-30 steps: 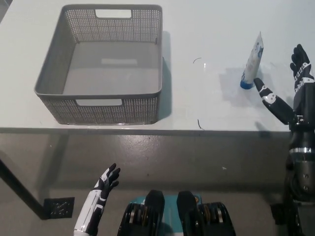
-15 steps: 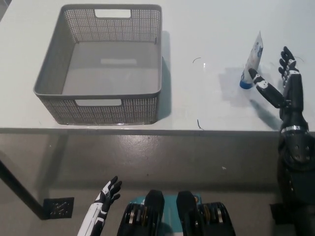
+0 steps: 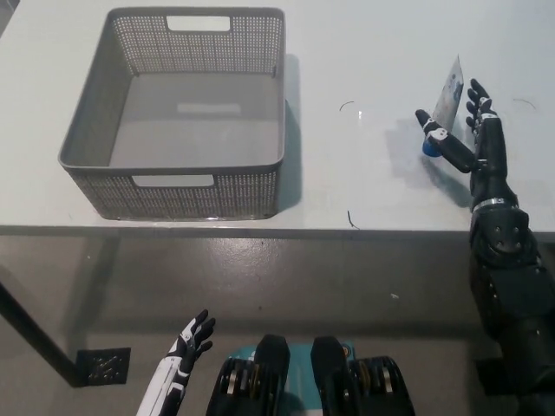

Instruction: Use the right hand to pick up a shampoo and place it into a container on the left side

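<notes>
**Right hand closing in on the shampoo, grasp not yet made**

The reaching step is in hand. The right hand [image 3: 473, 139] is held over the table [image 3: 364, 52] with its fingers spread apart, one finger set in front of the shampoo tube [image 3: 444, 106] near its blue cap and the others raised just to the right of it. The tube is thus bracketed but, as far as can be judged, not yet gripped; whether any finger is touching it cannot be told. The tube is standing cap-down and slightly tilted near the right side of the table, well apart from the basket [image 3: 104, 121], which is set on the left side and is seen to hold nothing.

The next move is judged to call for the fingers to be brought together around the tube's lower part, firmly enough that it is not tipped or pushed away, since a narrow tube standing on its cap can be knocked over easily. A lift and a long carry leftward across the table to the basket would then be needed.

The left hand [image 3: 186, 342] is held low, below the table edge, its fingers loosely spread and nothing held in it.

Counted: one shampoo tube, one basket, one table, two robot hands
</notes>
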